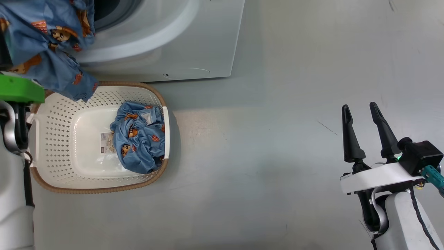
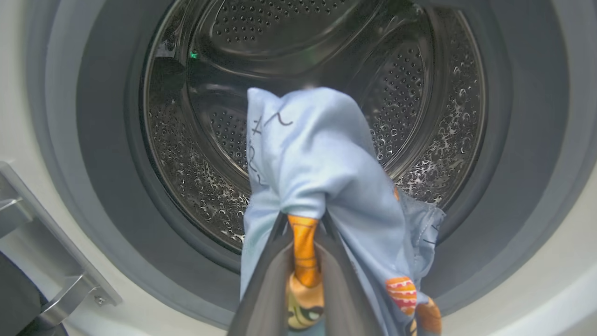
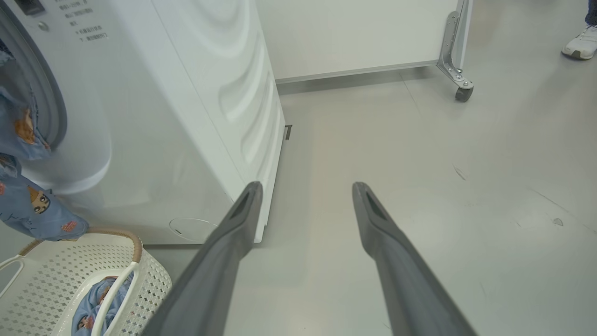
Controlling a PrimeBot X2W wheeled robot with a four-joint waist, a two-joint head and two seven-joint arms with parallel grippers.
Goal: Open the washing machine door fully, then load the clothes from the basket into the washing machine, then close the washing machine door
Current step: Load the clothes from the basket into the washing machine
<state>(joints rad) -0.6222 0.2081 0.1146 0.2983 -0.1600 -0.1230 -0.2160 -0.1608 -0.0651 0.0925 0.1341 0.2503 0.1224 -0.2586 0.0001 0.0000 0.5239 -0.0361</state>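
Observation:
My left gripper (image 2: 304, 219) is shut on a light blue piece of the clothes (image 2: 312, 154), holding it up right in front of the washing machine's steel drum (image 2: 419, 116) and grey gasket (image 2: 527, 140). In the head view that garment (image 1: 45, 45) hangs over the basket's far left corner, in front of the washing machine (image 1: 173, 41). A second bundle of the clothes (image 1: 140, 137) lies in the right end of the basket (image 1: 52, 173). My right gripper (image 1: 362, 111) stands open and empty over bare floor at the right. The door is out of view apart from its metal hinge bracket (image 2: 46, 261).
In the right wrist view a white panel on a caster (image 3: 461, 91) stands behind the washing machine (image 3: 186, 116), and a person's shoe (image 3: 580, 44) is at the far right. Grey floor (image 1: 277, 156) stretches between the basket and my right arm.

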